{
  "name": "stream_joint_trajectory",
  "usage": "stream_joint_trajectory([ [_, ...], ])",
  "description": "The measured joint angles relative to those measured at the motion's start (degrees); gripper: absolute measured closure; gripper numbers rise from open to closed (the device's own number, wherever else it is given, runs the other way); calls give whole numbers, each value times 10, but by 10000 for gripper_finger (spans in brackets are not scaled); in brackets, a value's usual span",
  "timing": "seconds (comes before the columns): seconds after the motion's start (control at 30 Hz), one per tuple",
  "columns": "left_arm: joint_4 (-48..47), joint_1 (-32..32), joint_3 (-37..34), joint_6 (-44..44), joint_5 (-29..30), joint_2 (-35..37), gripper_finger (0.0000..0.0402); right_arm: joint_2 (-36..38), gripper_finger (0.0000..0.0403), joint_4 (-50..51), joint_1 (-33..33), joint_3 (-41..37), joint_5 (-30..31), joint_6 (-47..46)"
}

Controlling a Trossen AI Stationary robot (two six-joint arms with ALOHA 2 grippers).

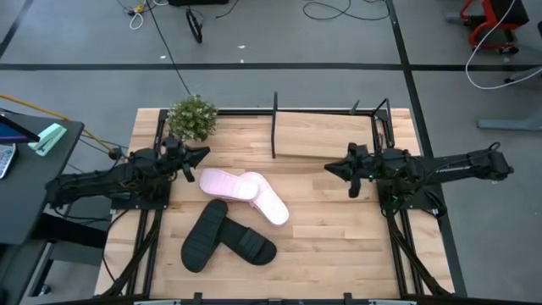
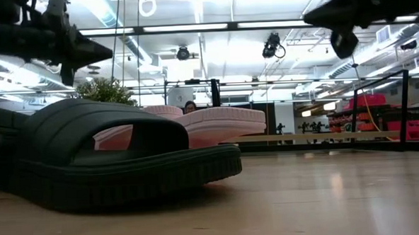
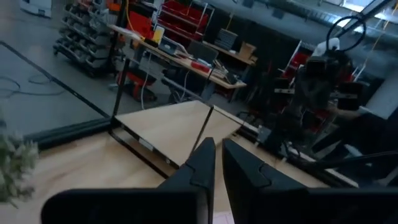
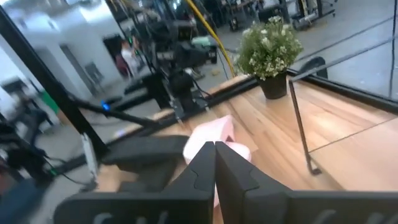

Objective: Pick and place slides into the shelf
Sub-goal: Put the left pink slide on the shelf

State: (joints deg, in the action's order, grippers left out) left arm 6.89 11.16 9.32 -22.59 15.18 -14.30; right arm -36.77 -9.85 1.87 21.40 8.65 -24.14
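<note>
Two pale pink slides lie on the table's middle, touching at one end; they also show in the right wrist view. Nearer the near edge, two black slides lie overlapping each other, and one fills the low view. The shelf stands at the far edge with its light board bare. My left gripper hovers shut above the table, left of the pink slides. My right gripper hovers shut to their right, in front of the shelf.
A small green potted plant stands at the far left corner, beside the shelf's left end. The shelf's upright black rod rises near the table's middle. Bare wood lies between the slides and the table's right edge.
</note>
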Motion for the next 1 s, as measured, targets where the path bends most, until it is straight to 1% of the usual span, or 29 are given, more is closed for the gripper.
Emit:
stream_joint_trajectory([
  [0.1,-1,3,36,40,0,-38,370,-56,389,43,0,51,-5,27],
  [0.2,-5,3,72,67,-1,-90,371,-104,389,83,0,95,-34,69],
  [0.3,-5,3,113,68,-2,-140,368,-144,389,105,0,131,-68,110],
  [0.43,-9,3,167,82,-33,-200,362,-179,389,108,0,166,-107,148],
  [0.5,-20,2,196,103,-48,-224,361,-188,389,108,0,177,-118,152],
  [0.6,-69,2,246,112,-50,-258,361,-190,389,108,0,184,-133,142],
  [0.7,-130,2,296,89,-49,-288,361,-186,389,109,0,185,-136,135],
  [0.83,-220,-2,366,37,-49,-322,361,-178,389,102,2,185,-137,164],
  [0.9,-254,-12,399,39,-49,-336,362,-175,389,104,7,185,-142,184],
  [1.0,-281,-31,442,43,-50,-356,361,-175,389,105,21,185,-162,197],
])
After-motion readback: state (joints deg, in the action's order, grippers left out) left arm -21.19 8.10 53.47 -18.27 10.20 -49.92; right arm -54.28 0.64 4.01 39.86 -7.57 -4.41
